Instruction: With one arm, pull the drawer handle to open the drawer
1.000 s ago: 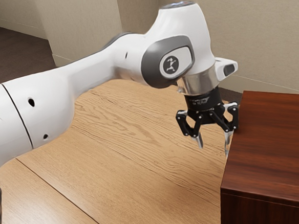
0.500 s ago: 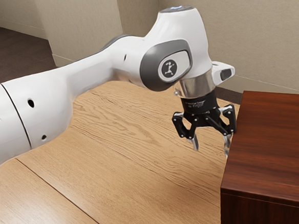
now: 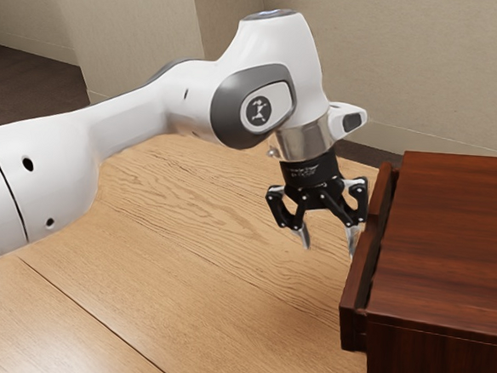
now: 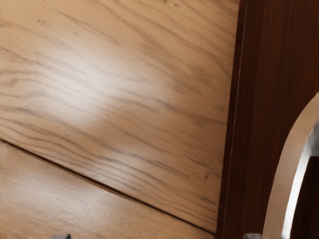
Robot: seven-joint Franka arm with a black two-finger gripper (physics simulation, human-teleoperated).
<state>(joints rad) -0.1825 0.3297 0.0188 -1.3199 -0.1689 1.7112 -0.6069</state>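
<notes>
1. The black gripper (image 3: 327, 237) points down, its fingers spread with nothing between them. The finger nearer the drawer sits just beside the drawer front (image 3: 365, 246).
2. The drawer front stands a little out from the dark wooden cabinet (image 3: 458, 244), so the drawer is partly open.
3. In the wrist view, the pale curved handle (image 4: 291, 174) lies against the drawer face, close under the hand.
4. The oak table (image 3: 184, 259) spreads beneath.

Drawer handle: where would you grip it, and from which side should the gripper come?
Probably the middle of the drawer handle, a silver bar bowing out from the drawer front, which seems to leave room behind its arch. Come from the table side, facing the front, one finger either side of the bar. The gripper hangs open right there.
</notes>
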